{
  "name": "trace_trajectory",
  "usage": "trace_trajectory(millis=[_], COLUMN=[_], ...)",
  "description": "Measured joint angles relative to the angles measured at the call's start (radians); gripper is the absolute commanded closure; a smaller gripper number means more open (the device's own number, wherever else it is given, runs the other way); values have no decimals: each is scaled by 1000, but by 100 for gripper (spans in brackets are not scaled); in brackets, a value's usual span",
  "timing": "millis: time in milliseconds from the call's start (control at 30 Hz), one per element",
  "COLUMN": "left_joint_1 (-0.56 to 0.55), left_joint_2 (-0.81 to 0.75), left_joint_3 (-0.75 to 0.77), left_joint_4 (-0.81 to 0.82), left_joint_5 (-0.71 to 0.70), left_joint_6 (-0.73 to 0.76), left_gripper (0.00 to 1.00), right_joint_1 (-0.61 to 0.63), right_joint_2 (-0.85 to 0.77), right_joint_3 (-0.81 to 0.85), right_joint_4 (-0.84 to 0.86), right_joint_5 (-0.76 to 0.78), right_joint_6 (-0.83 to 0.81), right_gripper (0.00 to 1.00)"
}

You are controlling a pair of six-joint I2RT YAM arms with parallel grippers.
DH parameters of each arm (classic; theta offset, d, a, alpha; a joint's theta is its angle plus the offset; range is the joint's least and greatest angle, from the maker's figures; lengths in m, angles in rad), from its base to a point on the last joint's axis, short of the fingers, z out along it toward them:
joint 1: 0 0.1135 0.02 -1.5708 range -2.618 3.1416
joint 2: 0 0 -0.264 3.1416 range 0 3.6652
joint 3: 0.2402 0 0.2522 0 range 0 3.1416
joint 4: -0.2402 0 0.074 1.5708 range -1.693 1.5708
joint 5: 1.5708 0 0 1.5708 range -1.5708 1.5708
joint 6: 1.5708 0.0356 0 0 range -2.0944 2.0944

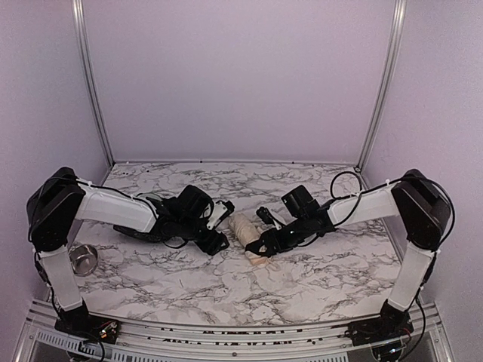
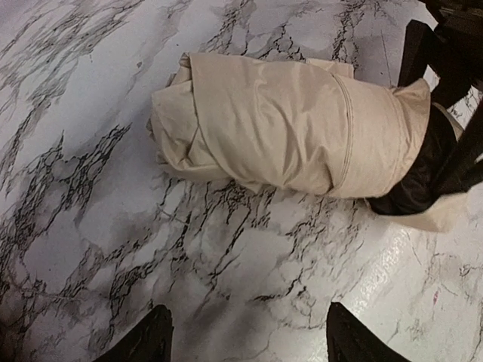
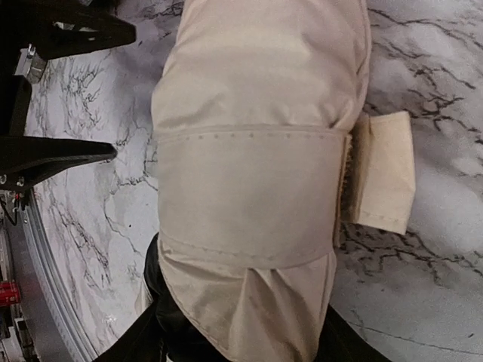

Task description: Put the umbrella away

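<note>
On the marble desk [image 1: 189, 279], the left pincer [image 2: 249, 309] hovers spread and empty just short of the umbrella [image 1: 245, 230], lying rolled and strapped at mid-frame. The right pincer [image 3: 245, 332] pinches its lower end. Folding and strapping look done; only stowing it seems left.

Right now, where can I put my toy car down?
Free: the near strip of table in front of the umbrella, and the far strip by the back wall. Crowded: the middle, where left gripper and right gripper flank the umbrella; a metal cup sits left.
</note>
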Motion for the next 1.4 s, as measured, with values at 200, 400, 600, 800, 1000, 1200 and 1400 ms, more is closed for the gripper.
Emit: trace_trajectory(millis=[200, 400, 600, 800, 1000, 1200, 1400], left_joint_1=[0, 6, 11, 7, 6, 61, 327], left_joint_2=[129, 180, 202, 161, 40, -171, -459], left_joint_3=[107, 153, 166, 122, 47, 0, -82], left_joint_4=[-2, -8, -10, -6, -8, -8, 29], left_joint_5=[36, 34, 30, 36, 53, 35, -90], left_joint_6=[3, 14, 24, 23, 24, 31, 5], left_gripper=[30, 30, 30, 28, 22, 9, 1], right_joint_1=[98, 135, 163, 102, 18, -227, -631], right_joint_2=[-13, -11, -11, -99, -245, -439, -571], right_joint_3=[-43, -43, -45, -88, -40, -38, -127], right_joint_4=[113, 164, 184, 167, 93, 63, 159], right_joint_5=[26, 55, 82, 101, 84, 83, 58], right_joint_6=[146, 219, 255, 228, 119, 14, 1], right_gripper=[44, 43, 40, 2, 0, 0, 0])
